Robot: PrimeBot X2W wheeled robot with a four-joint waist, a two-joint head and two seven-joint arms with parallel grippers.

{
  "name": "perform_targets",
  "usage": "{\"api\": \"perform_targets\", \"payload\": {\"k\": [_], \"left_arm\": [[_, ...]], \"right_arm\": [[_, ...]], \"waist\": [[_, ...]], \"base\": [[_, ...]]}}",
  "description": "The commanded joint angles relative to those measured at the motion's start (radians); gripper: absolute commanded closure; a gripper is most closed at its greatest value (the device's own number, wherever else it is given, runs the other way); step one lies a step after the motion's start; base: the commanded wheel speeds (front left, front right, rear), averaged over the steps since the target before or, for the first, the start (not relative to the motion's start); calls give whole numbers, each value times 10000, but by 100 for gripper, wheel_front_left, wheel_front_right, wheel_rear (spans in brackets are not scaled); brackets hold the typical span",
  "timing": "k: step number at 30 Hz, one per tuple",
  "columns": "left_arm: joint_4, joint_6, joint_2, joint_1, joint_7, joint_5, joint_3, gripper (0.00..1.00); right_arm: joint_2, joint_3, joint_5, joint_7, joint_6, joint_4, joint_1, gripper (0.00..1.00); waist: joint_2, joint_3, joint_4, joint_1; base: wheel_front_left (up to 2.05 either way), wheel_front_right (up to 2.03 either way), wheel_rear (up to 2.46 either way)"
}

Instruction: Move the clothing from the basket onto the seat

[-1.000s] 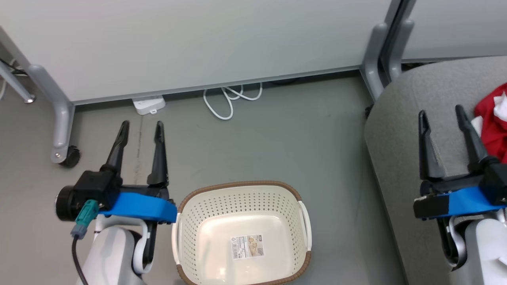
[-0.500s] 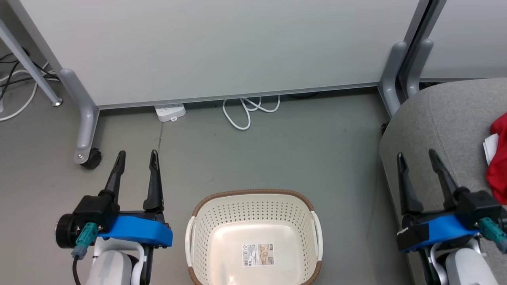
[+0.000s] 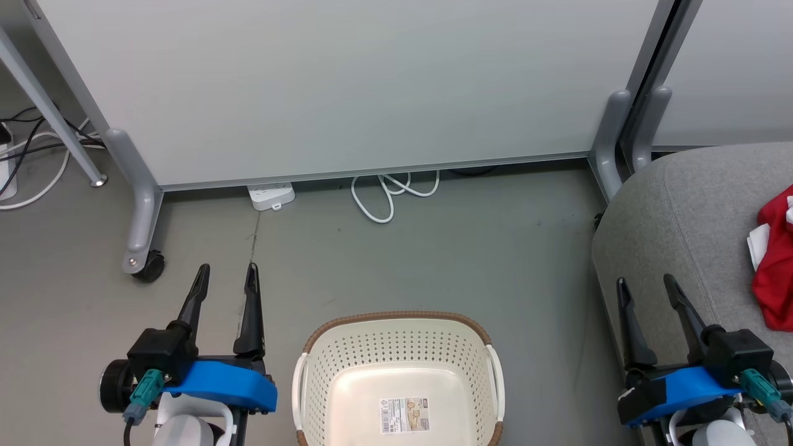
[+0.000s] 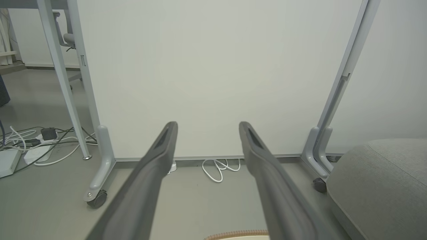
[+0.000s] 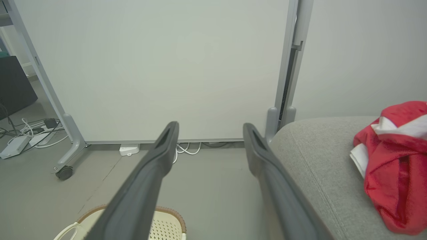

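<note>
The cream basket [image 3: 398,344] with a brown rim stands on the floor at the bottom centre, holding nothing but a paper label. Red clothing [image 3: 775,266] with white panels lies on the grey seat [image 3: 681,204] at the right edge, and is seen as red clothing [image 5: 393,163] on the seat [image 5: 317,150] in the right wrist view. My left gripper [image 3: 226,275] hovers open over the floor left of the basket. My right gripper [image 3: 646,285] is open over the seat's left edge, left of the clothing. Nothing sits between either pair of fingers.
A white partition panel [image 3: 347,87] on grey legs with a castor [image 3: 150,267] stands behind the basket. A white power strip [image 3: 271,196] and coiled white cable [image 3: 390,192] lie at its foot. More cables [image 3: 31,167] lie at the far left.
The head camera has tilted and turned, shifting the whole picture down and right. Both grippers sit lower in the view and stay open. The basket and clothing have not moved.
</note>
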Motion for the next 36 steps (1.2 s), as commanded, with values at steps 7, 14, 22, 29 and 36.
{"api": "perform_targets", "payload": {"k": [7,14,22,29,36], "left_arm": [[48,-82,-15,196,-25,-131,-120,0],[134,-86,-16,217,-25,-33,-207,0],[370,-2,-10,422,175,-633,-175,100],[259,-8,19,415,509,-2002,-18,100],[155,-13,37,410,814,-3247,124,100]], "right_arm": [[58,-63,-29,-4,1,34,277,0],[66,-68,-41,-4,1,52,310,0],[70,-180,610,263,0,434,128,100],[68,-170,2087,603,0,298,158,100],[65,-138,3430,876,0,155,201,100]], "waist": [[-1,-134,15,1],[-1,-178,43,1],[-1,-191,31,1],[-1,-213,0,1],[-1,-235,-30,1]], "base": [[0,0,0],[0,0,0],[0,0,0],[0,0,0],[0,0,0]]}}
